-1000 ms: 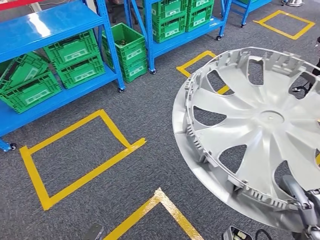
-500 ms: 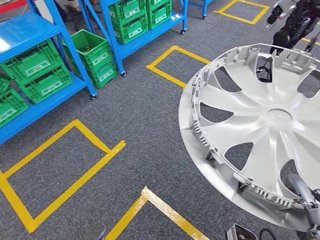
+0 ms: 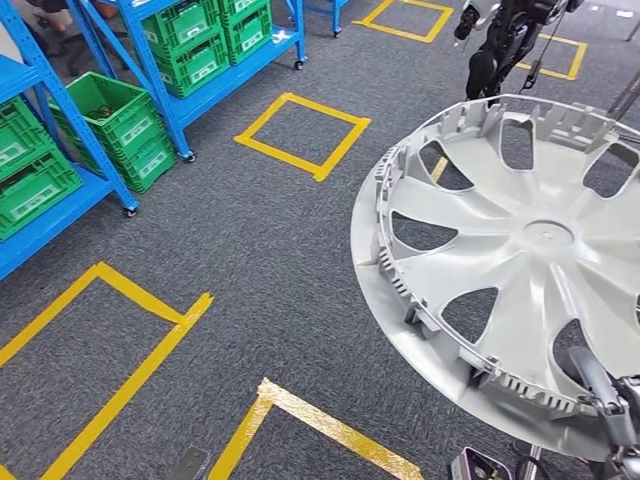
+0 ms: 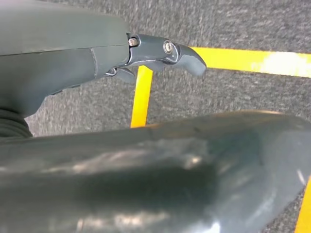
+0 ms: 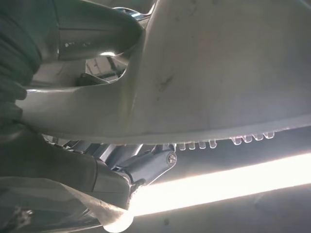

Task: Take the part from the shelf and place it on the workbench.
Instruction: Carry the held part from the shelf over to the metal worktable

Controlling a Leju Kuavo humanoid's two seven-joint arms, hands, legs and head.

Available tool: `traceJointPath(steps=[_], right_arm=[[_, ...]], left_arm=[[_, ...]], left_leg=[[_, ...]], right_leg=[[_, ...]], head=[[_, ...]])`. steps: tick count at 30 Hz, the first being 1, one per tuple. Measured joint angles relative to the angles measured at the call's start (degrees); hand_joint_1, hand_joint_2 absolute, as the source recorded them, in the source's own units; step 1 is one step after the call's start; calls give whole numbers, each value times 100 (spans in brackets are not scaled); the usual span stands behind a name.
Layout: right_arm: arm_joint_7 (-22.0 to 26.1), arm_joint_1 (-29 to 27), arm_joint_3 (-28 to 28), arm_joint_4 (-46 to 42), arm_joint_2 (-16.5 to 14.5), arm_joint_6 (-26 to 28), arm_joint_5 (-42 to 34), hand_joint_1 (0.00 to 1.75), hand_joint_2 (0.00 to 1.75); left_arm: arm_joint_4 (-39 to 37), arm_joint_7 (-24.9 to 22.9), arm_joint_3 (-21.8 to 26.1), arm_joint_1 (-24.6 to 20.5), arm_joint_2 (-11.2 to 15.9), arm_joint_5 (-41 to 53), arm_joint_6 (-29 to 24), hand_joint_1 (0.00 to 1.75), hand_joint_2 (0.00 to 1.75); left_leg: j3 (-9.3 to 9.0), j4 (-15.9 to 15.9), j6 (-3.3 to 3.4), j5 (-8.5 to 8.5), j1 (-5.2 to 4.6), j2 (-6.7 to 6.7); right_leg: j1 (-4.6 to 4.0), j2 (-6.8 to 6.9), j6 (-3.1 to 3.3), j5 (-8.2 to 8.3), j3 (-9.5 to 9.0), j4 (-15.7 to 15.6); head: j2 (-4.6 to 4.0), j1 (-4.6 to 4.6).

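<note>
1. The right hand (image 3: 607, 410) grips the hubcap (image 3: 521, 260) by its near rim, holding it almost flat over the carpet for carrying.
2. The left hand (image 4: 92, 53) hangs with its fingers apart, holding nothing.

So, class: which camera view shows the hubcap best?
The head view: the hubcap appears almost whole there, with spokes, openings and ribbed rim, and the right hand at its near edge. The right wrist view gives a close-up of its rim. The left wrist view shows the left hand over carpet.
</note>
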State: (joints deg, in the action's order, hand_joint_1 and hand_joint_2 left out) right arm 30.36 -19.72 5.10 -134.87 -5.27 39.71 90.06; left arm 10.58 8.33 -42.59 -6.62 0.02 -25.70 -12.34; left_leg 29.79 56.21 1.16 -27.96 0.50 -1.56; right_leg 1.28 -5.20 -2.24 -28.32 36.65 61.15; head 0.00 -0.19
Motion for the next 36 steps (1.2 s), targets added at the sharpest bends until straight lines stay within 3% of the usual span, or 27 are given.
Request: traceJointPath(steps=[2, 3, 4, 5, 7, 9, 10, 12, 14, 16, 18, 19, 20, 22, 24, 26, 28, 30, 32, 34, 35, 36], right_arm=[[8, 5, -2, 10, 0, 0, -2, 175, 175], [11, 7, -3, 17, 0, -1, -2, 175, 175], [11, 3, -2, 24, 0, -1, -2, 175, 175], [10, -4, 2, 28, 0, -2, -2, 175, 175], [9, -16, 10, 32, 0, -2, 0, 175, 175], [9, -18, 13, 32, 0, -2, -2, 175, 175], [8, -20, 14, 32, 0, -2, -2, 175, 175], [-1, -37, 19, 32, 0, -2, -3, 175, 175], [-8, -48, 25, 32, 0, -1, 0, 175, 175], [-7, -48, 26, 32, 0, -1, 1, 175, 175], [-5, -47, 25, 36, 0, -1, 2, 175, 175], [-5, -48, 25, 40, 0, -1, 2, 175, 175], [-5, -48, 25, 44, 0, -1, 2, 175, 175], [-5, -50, 25, 48, 0, -1, 2, 175, 175], [-8, -46, 23, 51, 0, -1, 2, 175, 175], [-14, -43, 20, 58, 0, -1, 2, 175, 175], [-20, -53, 20, 61, 1, -1, 1, 175, 175], [-19, -62, 18, 63, 2, 0, 0, 175, 175], [-16, -55, 11, 74, 2, 0, -1, 175, 175], [-17, -49, 8, 89, 2, -1, 0, 175, 175], [-19, -50, 9, 96, 2, -1, 0, 175, 175], [-20, -52, 10, 103, 2, -2, 0, 175, 175]], left_arm=[[2, -3, 1, 16, 5, -7, 8, 0, 0], [2, -5, 1, 27, 5, -16, 13, 0, 0], [2, -7, 1, 34, 4, -30, 17, 0, 0], [2, -8, 1, 35, 1, -53, 21, 0, 0], [2, 1, 14, 31, -12, -136, 32, 0, 0], [2, 18, 43, 31, -16, -226, 44, 0, 0], [2, 30, 62, 32, -14, -275, 52, 0, 0], [6, 77, 136, 36, -18, -451, 91, 0, 0], [14, 158, 299, 42, -34, -759, 158, 0, 0], [17, 242, 526, 76, -51, -1097, 233, 0, 0], [17, 304, 765, 148, -72, -1384, 311, 0, 0], [17, 324, 882, 184, -81, -1501, 346, 0, 0], [17, 339, 1000, 213, -89, -1600, 380, 0, 0], [17, 356, 1218, 235, -93, -1743, 428, 0, 0], [17, 366, 1388, 239, -80, -1813, 453, 0, 0], [17, 370, 1500, 241, -72, -1837, 462, 0, 0], [18, 372, 1574, 237, -90, -1851, 466, 0, 0], [20, 376, 1625, 235, -100, -1857, 470, 0, 0], [21, 384, 1651, 241, -99, -1840, 466, 0, 0], [21, 387, 1664, 250, -99, -1805, 447, 0, 0], [21, 387, 1667, 250, -98, -1784, 437, 0, 0], [21, 387, 1669, 245, -98, -1767, 428, 0, 0]], left_leg=[[4, -29, 18, 21, -9, 161], [12, -26, 22, 20, -17, 247], [15, -21, 22, 18, -23, 328], [17, -14, 19, 13, -25, 406], [12, 15, -9, -11, -25, 544], [17, 67, -67, -55, -55, 655], [17, 90, -91, -71, -72, 701], [10, 109, -125, -84, -81, 794], [31, 211, -174, -197, -56, 689], [229, 718, -213, -536, -33, 390], [571, 1504, -212, -896, -31, 227], [690, 1759, -204, -960, -32, 208], [714, 1790, -186, -894, -32, 195], [481, 1225, -122, -483, -36, 101], [171, 490, -37, -147, -36, -195], [57, 190, 0, -101, -49, -360], [38, 102, 2, -81, -52, -239], [6, 7, 25, -29, -31, -81], [-8, -35, 48, -7, -31, 93], [-1, -31, 52, -11, -40, 267], [0, -30, 48, -16, -42, 349], [-3, -27, 37, -23, -40, 423]], right_leg=[[-15, 319, -23, -368, 319, 674], [-12, 407, -36, -503, 465, 1007], [-9, 460, -47, -539, 527, 1183], [-5, 500, -55, -476, 481, 1153], [0, 648, -62, -169, 81, 511], [-25, 835, -18, -4, -311, -128], [-37, 878, 16, 1, -386, -259], [-49, 781, 93, 1, -371, -270], [-38, 673, 154, 22, -354, -274], [-25, 569, 209, 44, -346, -281], [-35, 433, 236, 55, -332, -279], [-43, 357, 242, 60, -328, -278], [-51, 274, 246, 63, -327, -276], [-61, 118, 246, 70, -337, -275], [-56, -16, 223, 81, -326, -267], [-23, -135, 163, 112, -269, -262], [5, -226, 90, 146, -203, -270], [-16, -17, 45, 22, -72, -89], [-34, 332, 14, -317, 231, 527], [-19, 465, -24, -567, 527, 1174], [-10, 491, -41, -556, 554, 1260], [-1, 520, -52, -442, 459, 1112]], head=[[0, 30], [0, 33], [0, 33], [0, 33], [0, 35], [0, 32], [0, 31], [0, 25], [0, 19], [0, 0], [0, -10], [0, -11], [0, -12], [0, -12], [0, -6], [0, -26], [0, -50], [0, -30], [0, -5], [0, 2], [0, 3], [0, 3]])
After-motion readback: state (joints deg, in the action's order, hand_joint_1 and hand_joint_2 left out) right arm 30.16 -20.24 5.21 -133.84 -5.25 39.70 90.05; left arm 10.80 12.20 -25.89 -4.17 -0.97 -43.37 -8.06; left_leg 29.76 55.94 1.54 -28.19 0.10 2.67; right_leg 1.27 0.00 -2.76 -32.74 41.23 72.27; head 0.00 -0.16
